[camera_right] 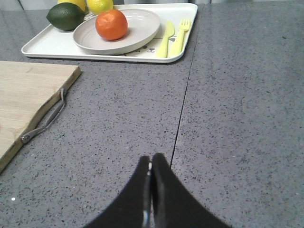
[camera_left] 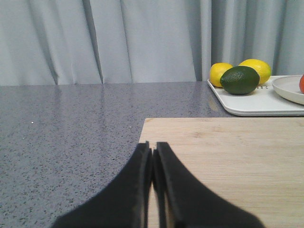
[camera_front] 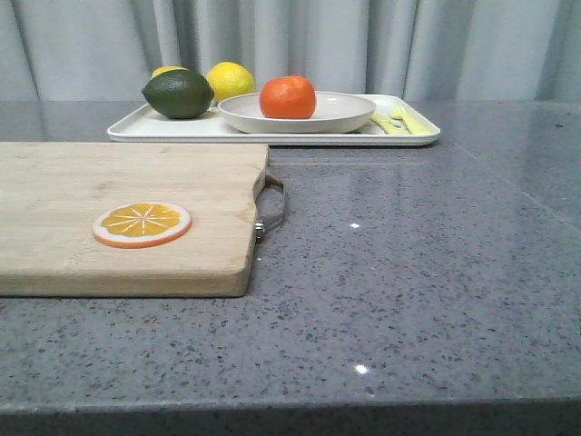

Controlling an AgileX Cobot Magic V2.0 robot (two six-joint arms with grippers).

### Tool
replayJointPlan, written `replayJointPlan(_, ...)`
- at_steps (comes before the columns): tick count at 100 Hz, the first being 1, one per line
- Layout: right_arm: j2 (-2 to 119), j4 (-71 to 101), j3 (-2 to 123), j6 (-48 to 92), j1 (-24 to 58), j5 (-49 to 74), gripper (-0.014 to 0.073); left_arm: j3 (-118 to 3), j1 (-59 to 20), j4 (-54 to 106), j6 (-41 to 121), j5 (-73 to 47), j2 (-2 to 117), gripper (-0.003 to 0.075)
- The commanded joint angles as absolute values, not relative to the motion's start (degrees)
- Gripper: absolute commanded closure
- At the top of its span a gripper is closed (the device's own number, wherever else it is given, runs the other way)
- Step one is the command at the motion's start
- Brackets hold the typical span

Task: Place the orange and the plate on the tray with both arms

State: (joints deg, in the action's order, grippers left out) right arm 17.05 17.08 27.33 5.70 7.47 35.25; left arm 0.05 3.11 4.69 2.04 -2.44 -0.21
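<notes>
The orange (camera_front: 288, 97) rests in the off-white plate (camera_front: 345, 114), and the plate sits on the white tray (camera_front: 127, 128) at the back of the table. The right wrist view shows the same orange (camera_right: 111, 24), plate (camera_right: 142, 33) and tray (camera_right: 47, 45) far ahead of my right gripper (camera_right: 151, 161), which is shut with nothing in it over bare countertop. My left gripper (camera_left: 152, 148) is shut and empty at the near edge of the wooden cutting board (camera_left: 228, 156); the tray (camera_left: 256, 104) lies well off to its side. Neither gripper shows in the front view.
On the tray also lie a dark green avocado (camera_front: 178, 94), two yellow lemons (camera_front: 231, 80) and a pale yellow knife and fork (camera_right: 173, 38). An orange slice (camera_front: 142, 223) lies on the cutting board (camera_front: 109, 182), whose metal handle (camera_front: 272, 207) sticks out. Curtains hang behind.
</notes>
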Motion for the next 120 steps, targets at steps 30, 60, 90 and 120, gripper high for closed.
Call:
replayJointPlan(30, 17.6, 17.9, 28.8, 6.2, 7.2, 31.0, 0.0662, 1.3, 3.3, 4.0, 0.4, 0.0, -2.0, 0.0739)
replayJointPlan(60, 17.6, 17.9, 28.8, 6.2, 7.2, 31.0, 0.0662, 1.3, 3.3, 4.1, 0.4, 0.0, -2.0, 0.0739)
replayJointPlan(90, 17.6, 17.9, 28.8, 6.2, 7.2, 31.0, 0.0662, 1.3, 3.3, 4.2, 0.4, 0.0, -2.0, 0.0739)
replayJointPlan(120, 17.6, 17.8, 28.7, 6.2, 7.2, 30.8, 0.0662, 1.3, 3.3, 4.2, 0.4, 0.0, -2.0, 0.0739)
